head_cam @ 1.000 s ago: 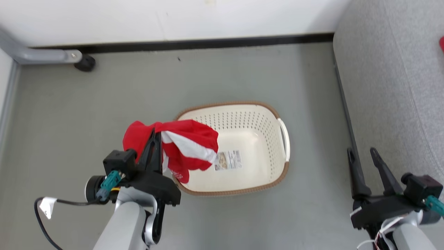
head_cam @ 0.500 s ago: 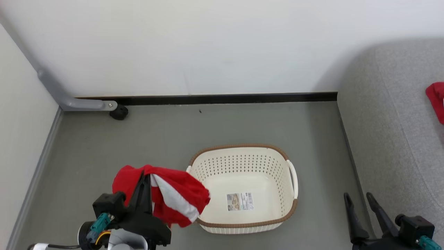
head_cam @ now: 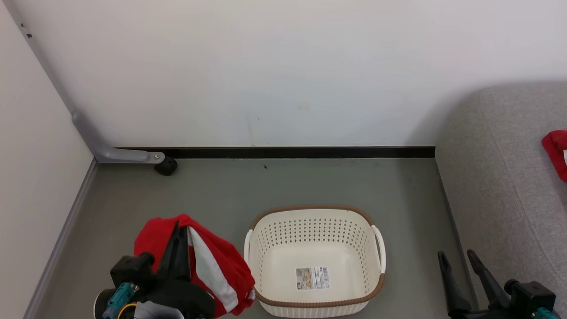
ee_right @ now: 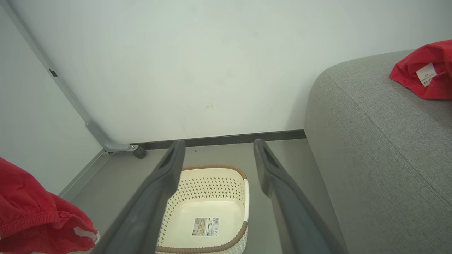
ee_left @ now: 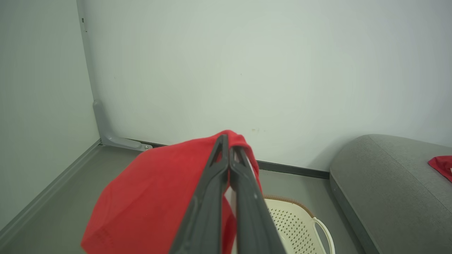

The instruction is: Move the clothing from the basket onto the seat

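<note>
Camera tilt since a second ago brings more wall (head_cam: 283, 66) into my head view and drops the basket (head_cam: 315, 209) toward the bottom edge; the clothing (head_cam: 208, 266) now hangs lower left, beside the basket's left rim. My left gripper (ee_left: 229, 143) pinches it tight; my right gripper (head_cam: 455, 254) stands spread wide, lower right. Basket's long axis runs left-right, mouth up; its label (head_cam: 312, 278) is unreadable. Another red piece (head_cam: 556, 150) lies on the seat (head_cam: 496, 199), right edge
</note>
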Available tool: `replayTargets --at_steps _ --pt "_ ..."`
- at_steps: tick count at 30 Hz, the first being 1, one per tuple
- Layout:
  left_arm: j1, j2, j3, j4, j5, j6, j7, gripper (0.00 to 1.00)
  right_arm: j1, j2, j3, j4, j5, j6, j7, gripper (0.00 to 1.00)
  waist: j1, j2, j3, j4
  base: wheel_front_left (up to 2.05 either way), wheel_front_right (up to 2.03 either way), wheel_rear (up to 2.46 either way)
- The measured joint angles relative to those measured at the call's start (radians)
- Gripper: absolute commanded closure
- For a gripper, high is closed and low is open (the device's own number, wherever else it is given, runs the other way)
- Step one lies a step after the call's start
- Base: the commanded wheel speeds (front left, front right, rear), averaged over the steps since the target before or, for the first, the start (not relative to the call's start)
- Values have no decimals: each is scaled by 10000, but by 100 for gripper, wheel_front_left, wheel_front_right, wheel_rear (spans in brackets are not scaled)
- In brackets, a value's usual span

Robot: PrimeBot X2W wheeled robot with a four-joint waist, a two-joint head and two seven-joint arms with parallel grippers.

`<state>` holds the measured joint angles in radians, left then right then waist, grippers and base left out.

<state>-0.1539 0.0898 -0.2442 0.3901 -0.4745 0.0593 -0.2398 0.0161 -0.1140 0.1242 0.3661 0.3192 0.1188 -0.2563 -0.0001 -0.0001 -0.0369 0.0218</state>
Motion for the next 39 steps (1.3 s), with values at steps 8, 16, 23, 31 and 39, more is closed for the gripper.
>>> replayTargets --at_steps 8,16,23,31,39 --pt "91 23 0 -403 0 38 0 100 0 -2 125 -140 -157 10 0 0 0 1 -68 38 0 0 0" --pt "198 52 -228 -846 10 36 94 100 -152 -19 884 -341 -702 17 0 0 0 1 -70 26 0 0 0" --pt "194 50 -387 -1122 35 36 284 100 -1430 27 2987 -341 -932 44 -2 0 0 1 -11 18 0 0 0" --pt "-86 2 -932 -1476 309 2 558 100 -2733 107 5321 35 -894 46 -2 0 2 1 14 350 0 0 0" --pt "-264 -75 -1601 -1960 483 -169 945 100 -4262 184 6799 646 -614 46 -2 0 2 1 157 790 0 0 0"
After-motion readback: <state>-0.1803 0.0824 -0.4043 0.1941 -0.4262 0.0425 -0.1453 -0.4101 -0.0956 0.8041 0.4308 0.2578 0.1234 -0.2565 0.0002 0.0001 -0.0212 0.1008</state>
